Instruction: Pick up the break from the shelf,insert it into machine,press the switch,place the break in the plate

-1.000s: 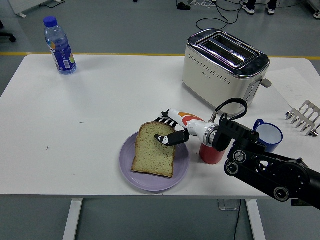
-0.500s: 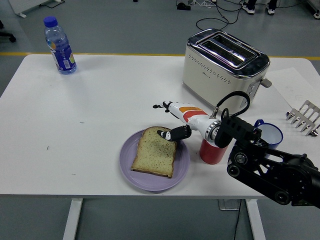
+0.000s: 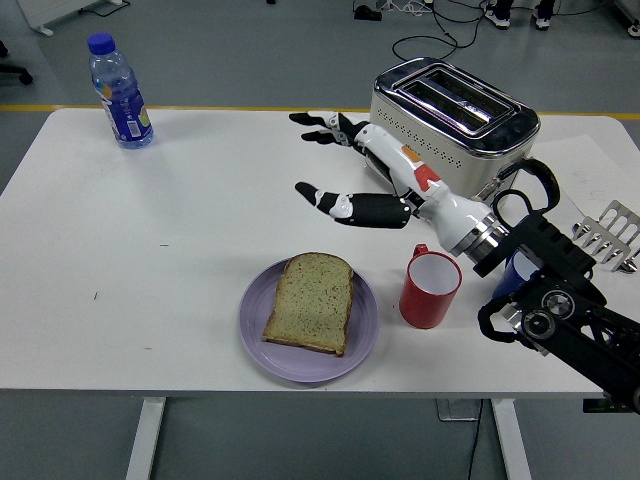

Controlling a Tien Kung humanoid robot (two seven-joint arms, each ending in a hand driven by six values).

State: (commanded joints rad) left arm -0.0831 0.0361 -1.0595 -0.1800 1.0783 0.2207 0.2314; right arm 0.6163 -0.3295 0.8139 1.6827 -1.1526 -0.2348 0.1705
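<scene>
The robot hand point(image 3: 345, 165) has let go of the bread point(image 3: 310, 301) and lifted away from it: a second ago its thumb and fingers were pinching the slice's upper edge over the plate point(image 3: 258, 330), and now it hangs above the middle of the tabletop point(image 3: 180, 230), between plate and toaster point(image 3: 450, 125), with fingers spread wide and holding nothing. The slice lies flat in the plate near the tabletop's front edge, its far edge reaching the rim. That looks like the last step of the task done: bread delivered and released, arm pulling clear.

Only the right arm shows; the left is out of view.

Around it: the toaster stands at the back right, both slots empty as far as can be seen, its lever on the right end. A red mug point(image 3: 430, 290) sits just right of the plate, very close to the forearm, and is the thing most likely to be knocked as the arm retreats. A blue cup point(image 3: 520, 272) to the right of it is mostly hidden by the arm. A metal rack point(image 3: 605, 233) sits at the right edge, and a water bottle point(image 3: 118, 92) at the back left corner, well apart from everything.
</scene>
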